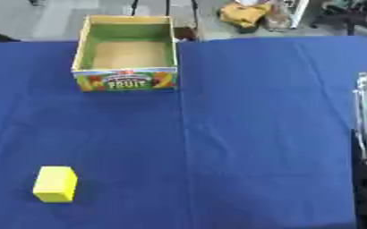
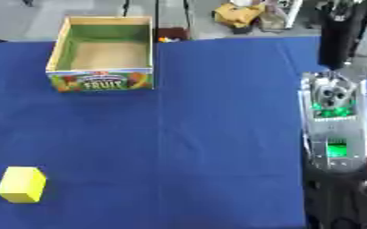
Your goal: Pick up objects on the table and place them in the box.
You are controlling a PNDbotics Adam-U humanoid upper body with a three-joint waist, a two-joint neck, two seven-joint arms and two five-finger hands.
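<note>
The yellow block (image 1: 55, 184) lies on the blue tablecloth (image 1: 218, 134) at near left, turned slightly. The open box (image 1: 125, 53), "FRUIT" panel facing the camera, stands far left, upright. The right arm (image 2: 337, 134) occupies the right edge; its fingers' position cannot be determined, so block and box lie well to its left.

Table cloth (image 1: 257, 125) deep blue, plain. Block (image 1: 56, 184) near left, bright yellow. Box (image 1: 125, 80) far left: green inner walls, tan floor, pale yellow rim, multicoloured front panel with white "FRUIT" lettering. My right arm (image 2: 335, 134) silver-grey, green lights, black lower part.
</note>
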